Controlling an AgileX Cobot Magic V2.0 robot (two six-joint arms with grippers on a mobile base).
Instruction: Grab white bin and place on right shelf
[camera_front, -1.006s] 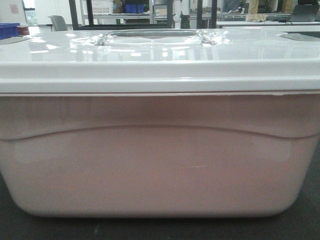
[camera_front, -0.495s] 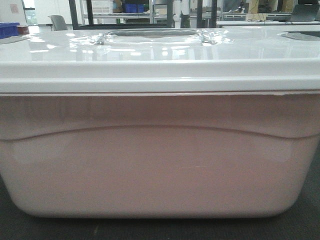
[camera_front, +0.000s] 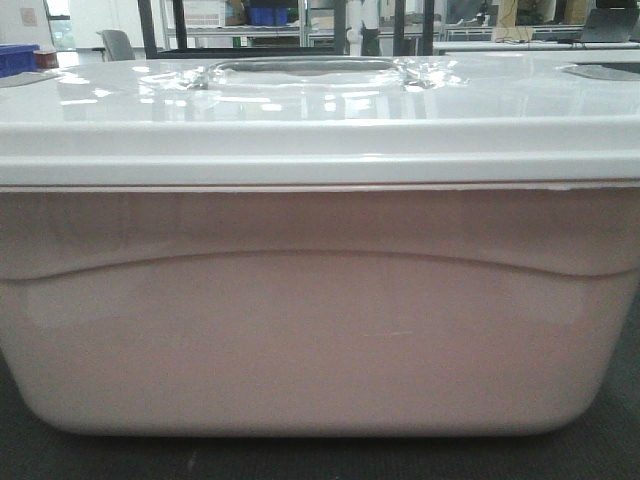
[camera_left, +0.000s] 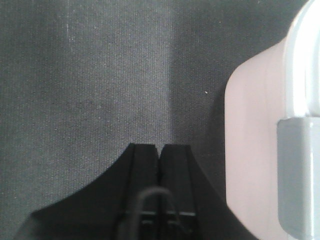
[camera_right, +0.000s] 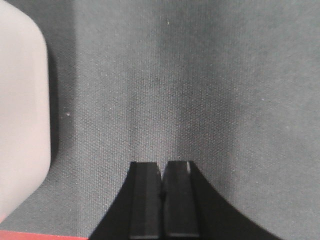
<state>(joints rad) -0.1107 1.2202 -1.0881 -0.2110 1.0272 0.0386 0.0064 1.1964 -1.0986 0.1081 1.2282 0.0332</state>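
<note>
One container fills my front view: the white bin (camera_front: 320, 330), a big pale pinkish tub of cloudy, translucent plastic with rounded lower corners and a curved moulded line sweeping across its side. Its walls are too milky for me to tell what is inside, if anything. A glossy white lid (camera_front: 320, 130) caps it, mirroring the room lights, with a recessed handle (camera_front: 305, 72) sunk into the top. Far behind, at the left edge, sits a blue bin (camera_front: 18, 58); I cannot see into it.

The white bin stands on the dark grey tabletop (camera_left: 90, 75), which has a fine, woven-looking texture. From the left wrist, a rounded corner of the tub shows on the right, with a grey clip (camera_left: 299, 175) on the lid rim. The left claw (camera_left: 160, 146) hangs above bare tabletop just beside that corner, its black fingers pressed together on nothing.

From the right wrist, the tub's other end shows on the left. The right claw (camera_right: 161, 164) is likewise closed and empty, apart from the tub, near a red strip (camera_right: 40, 235) edging the tabletop.
</note>
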